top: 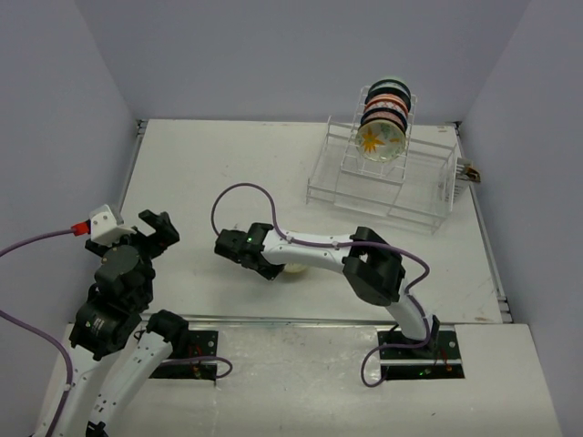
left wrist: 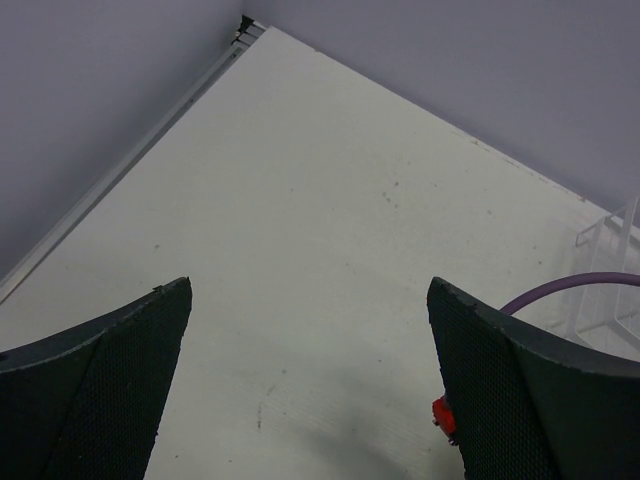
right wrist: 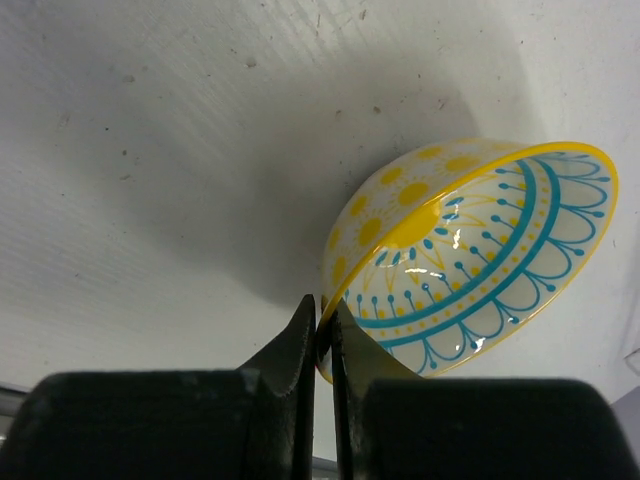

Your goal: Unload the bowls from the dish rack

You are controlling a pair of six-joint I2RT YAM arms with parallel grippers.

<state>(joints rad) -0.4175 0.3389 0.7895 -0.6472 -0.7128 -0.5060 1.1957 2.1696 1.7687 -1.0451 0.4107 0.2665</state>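
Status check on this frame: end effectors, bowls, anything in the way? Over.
Left end effector open, holding nothing. Right end effector shut on yellow bowl at its rim, tilted over table. More bowls upright in dish rack. Nothing in the way.

left gripper (left wrist: 308,292) agape, right gripper (right wrist: 322,318) tight

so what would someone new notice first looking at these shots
The bright yellow-and-blue bowl stands out first, tilted, its rim pinched in the shut right tool near the middle of the table. Next comes the row of bowls standing on edge in the clear dish rack at the far right. The left tool hangs wide open at the near left.
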